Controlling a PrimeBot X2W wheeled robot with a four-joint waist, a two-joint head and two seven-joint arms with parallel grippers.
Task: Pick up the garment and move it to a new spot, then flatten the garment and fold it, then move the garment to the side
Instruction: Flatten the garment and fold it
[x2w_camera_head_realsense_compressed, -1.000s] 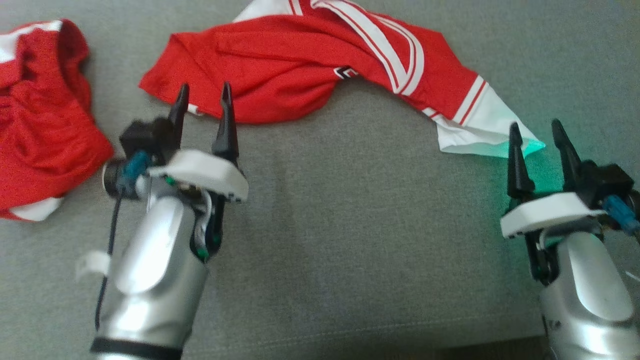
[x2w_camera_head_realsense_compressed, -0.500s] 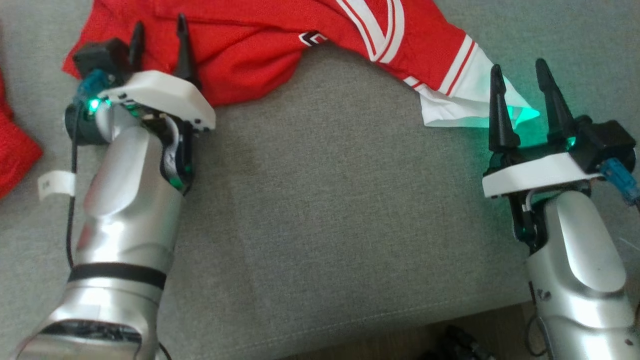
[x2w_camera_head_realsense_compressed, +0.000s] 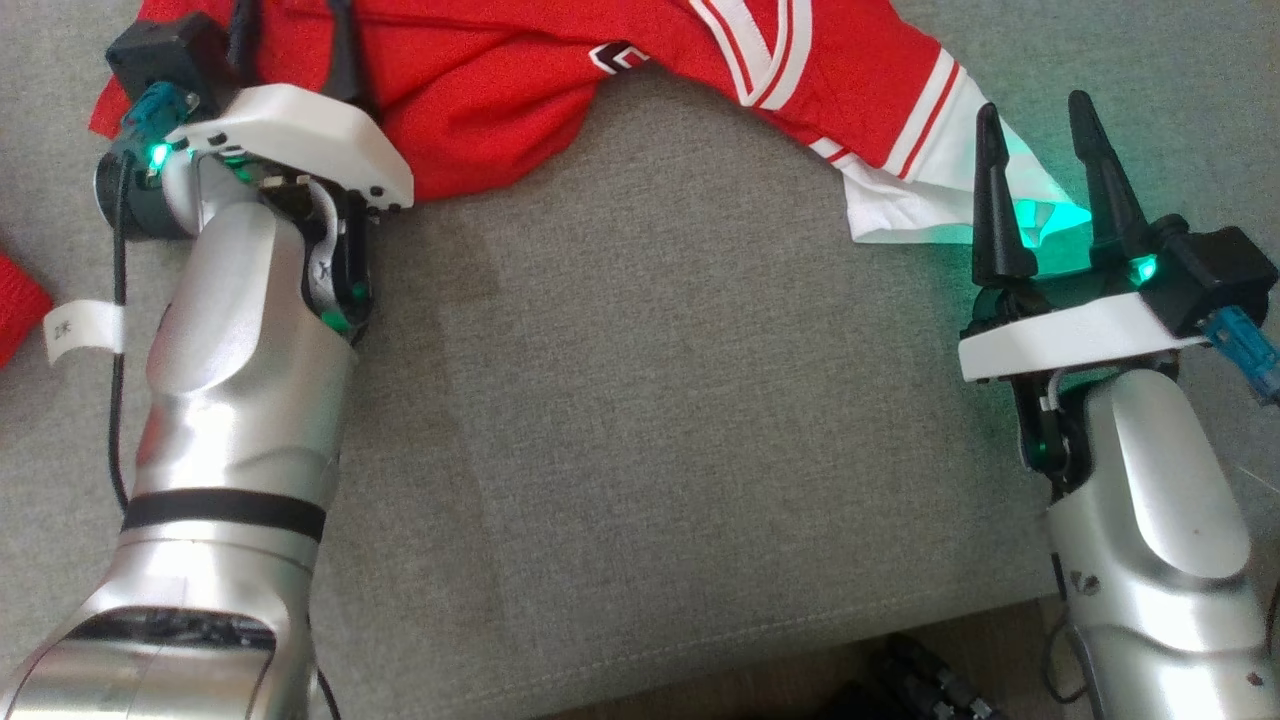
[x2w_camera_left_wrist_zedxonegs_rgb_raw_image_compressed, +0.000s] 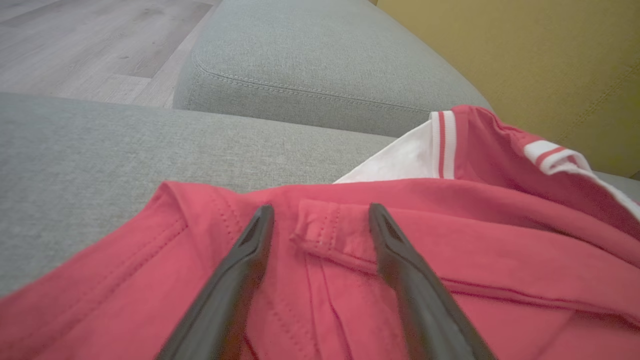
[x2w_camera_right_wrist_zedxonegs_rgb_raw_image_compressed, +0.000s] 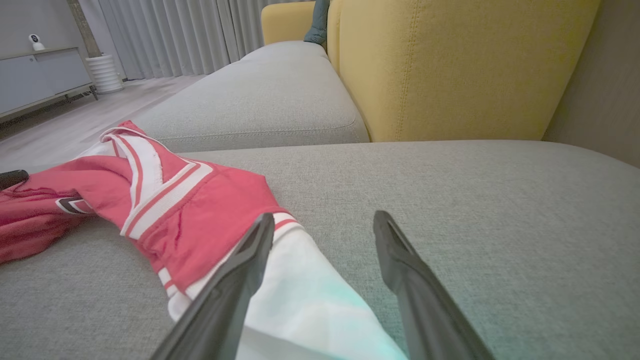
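The garment (x2w_camera_head_realsense_compressed: 520, 90), a red jersey with white striped trim, lies crumpled along the far side of the grey sofa cushion. My left gripper (x2w_camera_head_realsense_compressed: 292, 40) is open above its red hem end. In the left wrist view a folded hem of the garment (x2w_camera_left_wrist_zedxonegs_rgb_raw_image_compressed: 450, 260) sits between the fingers of the left gripper (x2w_camera_left_wrist_zedxonegs_rgb_raw_image_compressed: 320, 209). My right gripper (x2w_camera_head_realsense_compressed: 1035, 110) is open at the white sleeve end (x2w_camera_head_realsense_compressed: 900, 210), lit green. In the right wrist view the white sleeve (x2w_camera_right_wrist_zedxonegs_rgb_raw_image_compressed: 310, 300) runs under the right gripper (x2w_camera_right_wrist_zedxonegs_rgb_raw_image_compressed: 322, 217), and the red body (x2w_camera_right_wrist_zedxonegs_rgb_raw_image_compressed: 200, 210) lies to its left.
A second red cloth (x2w_camera_head_realsense_compressed: 15, 300) peeks in at the left edge. The cushion (x2w_camera_head_realsense_compressed: 650, 400) ends near the bottom, with dark items on the floor (x2w_camera_head_realsense_compressed: 900, 680) below it. A yellow backrest (x2w_camera_right_wrist_zedxonegs_rgb_raw_image_compressed: 450, 65) rises behind, and another grey cushion (x2w_camera_left_wrist_zedxonegs_rgb_raw_image_compressed: 310, 65) adjoins.
The head camera has shifted. My left gripper has advanced from the garment's near edge to over its red hem. The right gripper has edged onto the white sleeve. Both stayed open.
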